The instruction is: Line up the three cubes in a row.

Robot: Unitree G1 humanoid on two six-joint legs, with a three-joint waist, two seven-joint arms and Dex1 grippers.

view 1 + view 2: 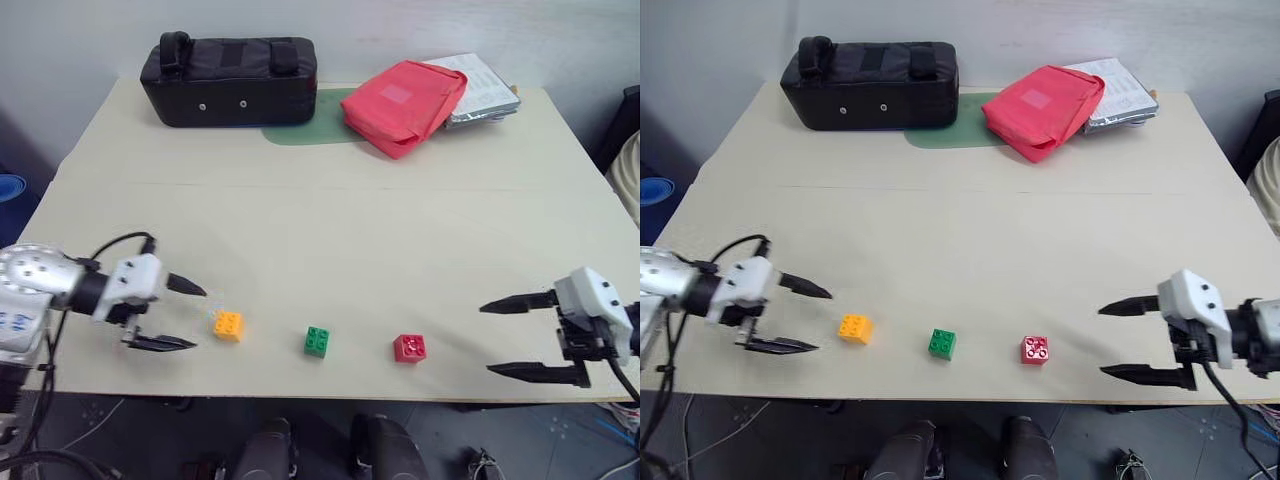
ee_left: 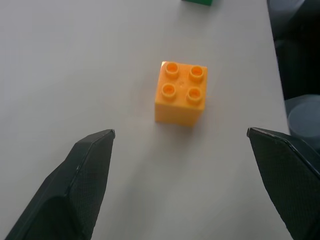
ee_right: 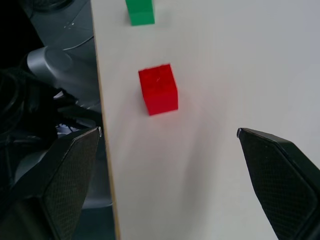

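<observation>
Three studded cubes rest in a row near the table's front edge: orange-yellow (image 1: 228, 325) on the left, green (image 1: 317, 341) in the middle, red (image 1: 409, 348) on the right. My left gripper (image 1: 190, 316) is open just left of the orange-yellow cube (image 2: 180, 99), which lies free ahead of its fingers (image 2: 87, 172). Further right of the red cube (image 3: 158, 89), my right gripper (image 1: 498, 338) is open and holds nothing. The green cube (image 3: 140, 12) appears beyond the red one in the right wrist view.
A black bag (image 1: 230, 80) stands at the table's back left. A red pouch (image 1: 403, 105) lies at the back right, on a green mat (image 1: 310, 130) and beside a silver packet (image 1: 485, 90). The table's front edge (image 1: 330, 397) runs just below the cubes.
</observation>
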